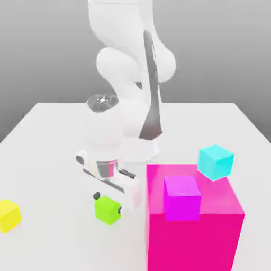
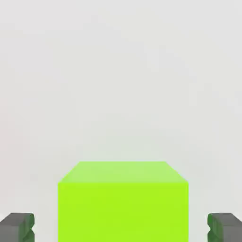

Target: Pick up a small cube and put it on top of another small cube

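The small lime-green cube (image 1: 107, 210) rests on the white table, just to the exterior view's left of the big pink block. My gripper (image 1: 108, 204) is lowered straight over it, one dark finger on each side. In the hand view the cube (image 2: 123, 203) sits between the two fingertips (image 2: 18, 227), and a strip of bare table shows on either side, so the jaws stand open around it without touching. A small yellow cube (image 1: 9, 215) lies at the exterior view's far left. A small cyan cube (image 1: 215, 161) sits by the block's far corner.
The big pink block (image 1: 211, 233) stands close to the gripper on the exterior view's right, with a magenta cube (image 1: 181, 197) on top of it. The arm's white base (image 1: 132, 143) rises right behind the hand. The white table (image 1: 47, 159) spreads to the left.
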`<state>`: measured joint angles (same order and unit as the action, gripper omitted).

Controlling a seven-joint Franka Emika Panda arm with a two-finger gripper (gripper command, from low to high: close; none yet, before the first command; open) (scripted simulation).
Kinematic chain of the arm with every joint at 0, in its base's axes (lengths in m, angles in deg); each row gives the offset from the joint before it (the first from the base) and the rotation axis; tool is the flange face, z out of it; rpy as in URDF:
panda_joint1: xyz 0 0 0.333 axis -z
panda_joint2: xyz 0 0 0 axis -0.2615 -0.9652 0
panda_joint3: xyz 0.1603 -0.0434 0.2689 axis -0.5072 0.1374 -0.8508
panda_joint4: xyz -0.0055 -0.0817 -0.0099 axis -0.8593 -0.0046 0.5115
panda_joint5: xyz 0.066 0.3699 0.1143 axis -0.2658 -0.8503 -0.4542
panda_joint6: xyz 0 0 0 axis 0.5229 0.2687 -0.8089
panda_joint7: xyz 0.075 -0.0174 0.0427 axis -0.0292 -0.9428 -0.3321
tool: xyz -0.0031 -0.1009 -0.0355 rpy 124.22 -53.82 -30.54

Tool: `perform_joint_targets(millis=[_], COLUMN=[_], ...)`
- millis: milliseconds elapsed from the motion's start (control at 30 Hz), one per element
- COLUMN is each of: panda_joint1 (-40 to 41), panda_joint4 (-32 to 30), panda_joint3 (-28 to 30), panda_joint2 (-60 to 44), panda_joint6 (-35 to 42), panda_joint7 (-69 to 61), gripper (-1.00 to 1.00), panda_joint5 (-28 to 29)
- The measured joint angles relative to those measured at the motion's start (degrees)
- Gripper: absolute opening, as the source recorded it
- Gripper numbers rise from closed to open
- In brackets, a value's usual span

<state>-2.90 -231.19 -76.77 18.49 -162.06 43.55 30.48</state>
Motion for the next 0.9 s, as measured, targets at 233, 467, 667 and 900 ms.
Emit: perform_joint_targets(millis=[233,467,667,900], panda_joint1=[0.17,0.23,0.96,0.42], panda_joint4=[-0.25,-2.19,8.43,22.94], panda_joint3=[-0.11,0.03,1.30,1.58], panda_joint2=[1.48,14.87,15.35,14.54], panda_joint6=[1.18,12.72,24.73,39.22], panda_joint7=[0.23,-0.40,-9.94,-23.05], gripper=[-1.00,-1.00,-1.00,-1.00], panda_joint5=[0.29,-0.17,0.58,1.21])
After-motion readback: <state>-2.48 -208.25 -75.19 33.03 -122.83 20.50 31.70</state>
